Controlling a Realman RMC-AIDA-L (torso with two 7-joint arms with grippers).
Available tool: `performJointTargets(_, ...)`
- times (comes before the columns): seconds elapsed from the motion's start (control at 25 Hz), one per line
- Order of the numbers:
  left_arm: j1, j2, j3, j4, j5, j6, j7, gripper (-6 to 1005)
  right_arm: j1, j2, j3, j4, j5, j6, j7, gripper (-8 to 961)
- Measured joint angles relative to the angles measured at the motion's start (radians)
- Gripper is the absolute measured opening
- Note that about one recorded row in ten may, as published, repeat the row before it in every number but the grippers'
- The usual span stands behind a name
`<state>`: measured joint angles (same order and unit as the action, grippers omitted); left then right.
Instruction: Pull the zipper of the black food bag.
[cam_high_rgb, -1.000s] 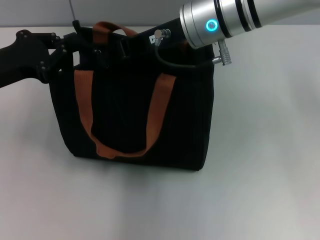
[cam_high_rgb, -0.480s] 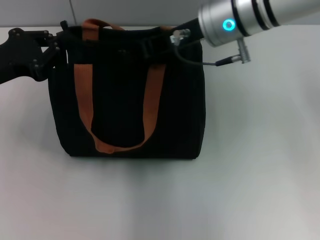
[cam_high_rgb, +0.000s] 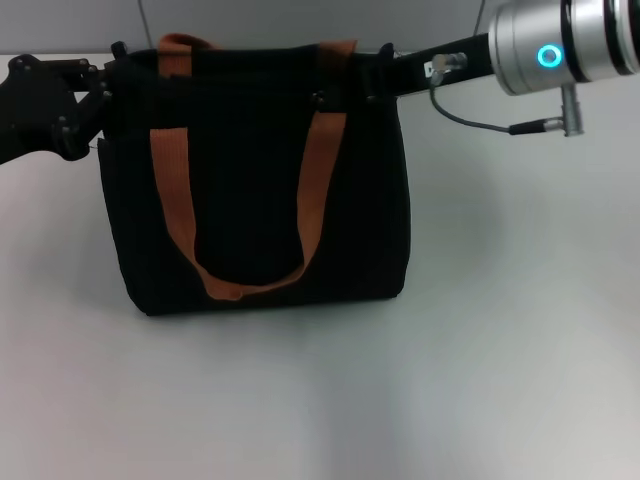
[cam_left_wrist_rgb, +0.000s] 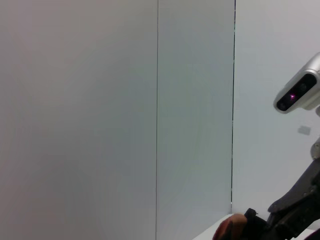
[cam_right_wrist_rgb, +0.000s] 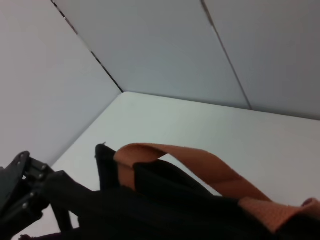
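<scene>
Bag (cam_high_rgb: 255, 190) on table (cam_high_rgb: 500, 350) — pincers at both top ends.

One black food bag (cam_high_rgb: 255, 190) stands on one white table (cam_high_rgb: 500, 350). It carries two orange-brown webbing handles (cam_high_rgb: 315, 190). Two grippers are at its top corners: the left gripper (cam_high_rgb: 105, 85) and the right gripper (cam_high_rgb: 385, 75).

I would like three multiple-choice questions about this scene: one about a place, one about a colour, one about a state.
1. Where is the right gripper?
A. at the black food bag's top right corner
B. on the table in front of the bag
C. under the bag

2. What colour are the straps?
A. blue
B. orange-brown
C. white

3. How does the bag stand?
A. lying flat
B. hanging in the air
C. upright on the table

Answers: 1 A, the head view shows the right gripper at that corner, while the left gripper is at the top left corner. 2 B, both visible straps are orange-brown. 3 C, its base rests on the table.
</scene>
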<state>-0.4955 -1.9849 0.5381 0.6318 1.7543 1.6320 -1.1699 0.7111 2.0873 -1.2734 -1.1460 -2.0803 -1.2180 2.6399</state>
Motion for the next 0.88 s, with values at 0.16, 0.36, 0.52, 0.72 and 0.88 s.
performJointTargets(0.16, -0.003, 0.0, 0.0, -0.003, 0.0, -0.005, 0.0, 40, -0.025, 0.001, 0.002, -0.007, 0.049, 0.003, -0.004, 49)
performJointTargets(0.36, -0.004, -0.003, 0.0, -0.005, 0.0, -0.016, 0.0, 40, -0.073, -0.002, 0.038, 0.03, 0.221, 0.004, -0.157, 55)
performJointTargets(0.52, -0.003, -0.006, 0.0, -0.006, 0.0, -0.029, -0.004, 40, -0.13, -0.003, 0.063, 0.06, 0.41, -0.003, -0.353, 144)
performJointTargets(0.72, -0.002, -0.012, 0.0, -0.008, 0.001, -0.048, -0.009, 40, -0.187, -0.004, 0.087, 0.174, 0.649, -0.053, -0.723, 325)
performJointTargets(0.88, 0.0, -0.019, -0.001, -0.009, 0.001, -0.06, -0.01, 40, -0.194, -0.007, 0.152, 0.383, 0.797, -0.238, -1.087, 426)
